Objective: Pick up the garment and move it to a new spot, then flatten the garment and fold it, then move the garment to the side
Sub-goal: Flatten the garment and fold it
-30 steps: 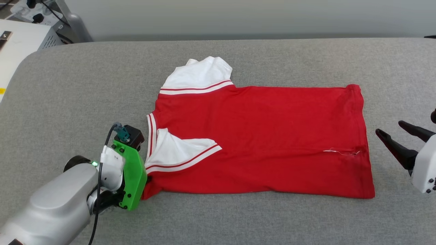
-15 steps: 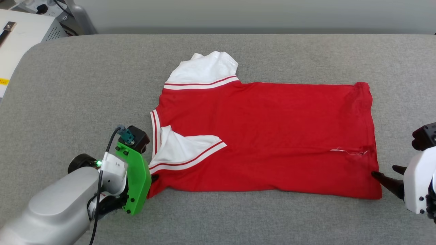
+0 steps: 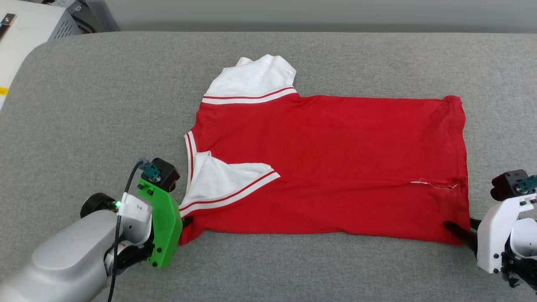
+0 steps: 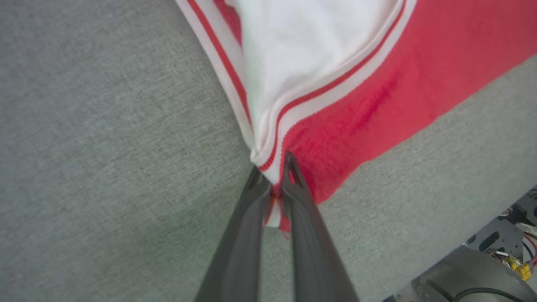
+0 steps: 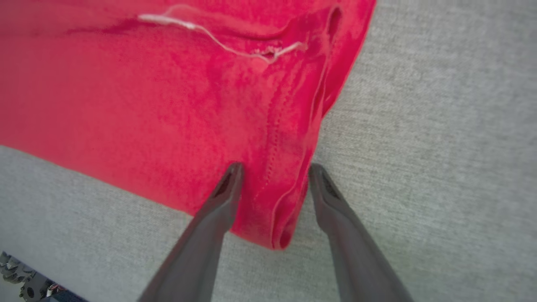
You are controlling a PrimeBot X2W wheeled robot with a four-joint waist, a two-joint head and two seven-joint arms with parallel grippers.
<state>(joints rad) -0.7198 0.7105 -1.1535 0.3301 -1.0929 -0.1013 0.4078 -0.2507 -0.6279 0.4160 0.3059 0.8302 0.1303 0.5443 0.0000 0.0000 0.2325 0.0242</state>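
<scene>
**Head view:** the garment (image 3: 335, 167) lies flat mid-table (image 3: 84, 84), collar end to your left, hem to your right. Plain red side up, no print seen. Near sleeve (image 3: 226, 180) is folded in over the body; far sleeve (image 3: 251, 79) sticks out past the far edge. Left gripper (image 3: 186, 220) sits at the near shoulder corner, right gripper (image 3: 459, 224) at the near hem corner. Both are on the same long edge, so prob. you're set up to lift that edge and fold lengthwise. White equipment box (image 3: 25, 21) is off the far-left corner, well apart, no obstruction.

**Left wrist view:** left gripper (image 4: 272, 167) is clamped tight on the striped trim plus red cloth at the shoulder corner, w/ fabric bunching into the jaws. Robot base (image 4: 482, 268) shows lower right, clear of the work.

**Right wrist view:** right gripper (image 5: 275, 167) is spread wide w/ nothing pinched yet. One finger is over the red cloth, the other over bare table just outside the hem, w/ the hem corner btwn them. Loose white thread (image 5: 218, 37) lies farther up the hem, clear of the jaws. The corner looks doubled and rolled, so you risk catching the top layer only.
</scene>
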